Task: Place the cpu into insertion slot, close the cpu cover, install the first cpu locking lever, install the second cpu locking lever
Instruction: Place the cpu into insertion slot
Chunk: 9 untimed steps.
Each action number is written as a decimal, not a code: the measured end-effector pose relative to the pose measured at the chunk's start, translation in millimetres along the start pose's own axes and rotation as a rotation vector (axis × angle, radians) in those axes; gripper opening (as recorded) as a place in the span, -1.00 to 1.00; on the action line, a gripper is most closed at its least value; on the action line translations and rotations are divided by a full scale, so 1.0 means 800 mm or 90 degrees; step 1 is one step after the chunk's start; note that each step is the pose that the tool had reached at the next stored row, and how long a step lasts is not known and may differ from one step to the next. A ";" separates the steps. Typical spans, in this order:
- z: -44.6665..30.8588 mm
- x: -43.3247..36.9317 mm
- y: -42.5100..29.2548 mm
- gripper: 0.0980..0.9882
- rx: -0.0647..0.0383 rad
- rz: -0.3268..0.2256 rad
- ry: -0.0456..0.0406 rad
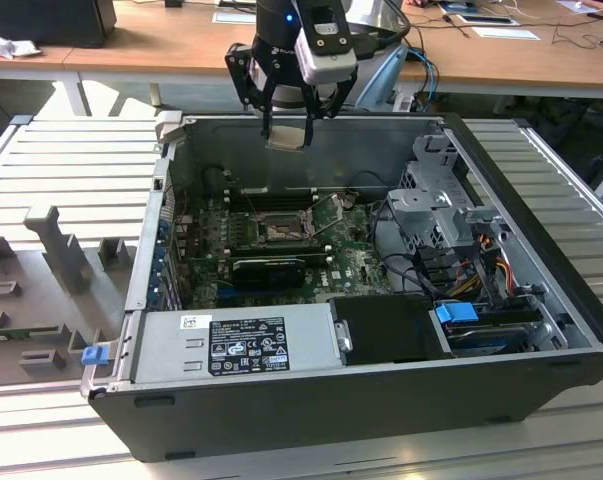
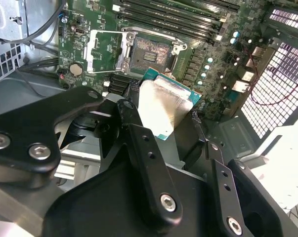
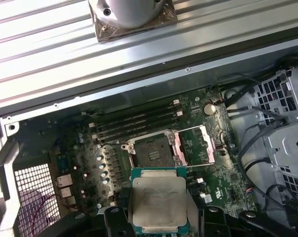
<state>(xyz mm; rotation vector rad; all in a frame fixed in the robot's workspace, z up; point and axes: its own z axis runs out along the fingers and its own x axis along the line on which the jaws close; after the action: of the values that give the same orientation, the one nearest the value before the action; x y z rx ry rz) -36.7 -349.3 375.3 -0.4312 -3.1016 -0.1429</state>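
A ribbed grey metal surface [image 1: 61, 160] carries a large black-walled computer case [image 1: 381, 410] that lies on its side with its interior open. Along the near wall inside the case sits a grey box-shaped power supply [image 1: 236, 340]. A green circuit board [image 1: 351, 255] covers the case floor.

The black claw [image 1: 286, 128] hangs over the far wall of the case, well above the board. It pinches the thin square cpu with its pale silver-grey metal top [image 3: 158, 202] by two opposite edges. One black finger [image 2: 139, 133] presses against the chip's side in the second wrist view.

On the board, the silvery metal cpu cover frame [image 3: 193, 145] stands swung open just beside the square dark insertion slot [image 3: 151, 153]. The slot's contact field lies exposed. The cpu is well apart from the slot, up in the air.
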 end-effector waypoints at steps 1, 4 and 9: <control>0.0000 0.000 0.0000 -0.03 0.000 0.002 -0.0002; 0.0000 0.000 0.0000 -0.03 0.000 0.009 -0.0008; 0.0000 0.000 0.0000 -0.03 0.000 0.020 -0.0018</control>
<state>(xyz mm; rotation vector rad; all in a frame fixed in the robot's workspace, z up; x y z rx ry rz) -36.7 -349.3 375.3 -0.4798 -3.0959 -0.1431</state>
